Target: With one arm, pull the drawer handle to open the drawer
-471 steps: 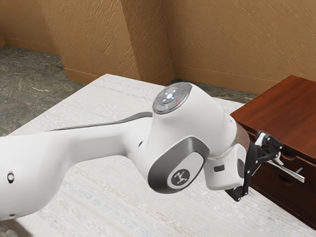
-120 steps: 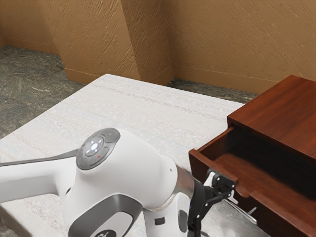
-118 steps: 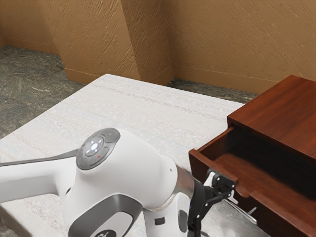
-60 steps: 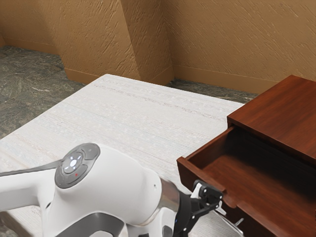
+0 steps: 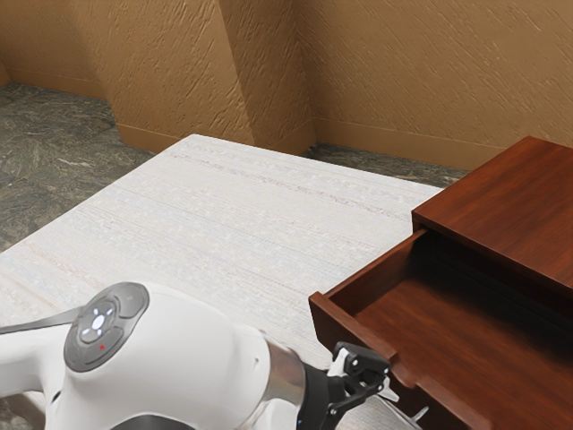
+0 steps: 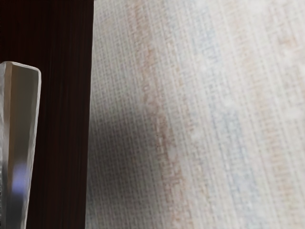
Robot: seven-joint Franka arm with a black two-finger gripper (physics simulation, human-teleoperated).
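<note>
A dark red wooden cabinet stands at the exterior view's right, and its top drawer is pulled well out toward the table's near edge, its inside bare. My black gripper sits just under the drawer's front rim, shut on the silver bar handle, whose end pokes out past the fingers. In the wrist view the silver handle runs close beside the dark drawer front, with the pale table beyond.
The cabinet rests on a pale woven-look table. My white arm fills the near left corner. Brown textured walls stand behind, and a stone floor lies beyond the table's far left edge.
My hand has kept drawing back toward the exterior view's lower left with the handle in it. The drawer went from shut to far out, sliding a little further in the last second.
</note>
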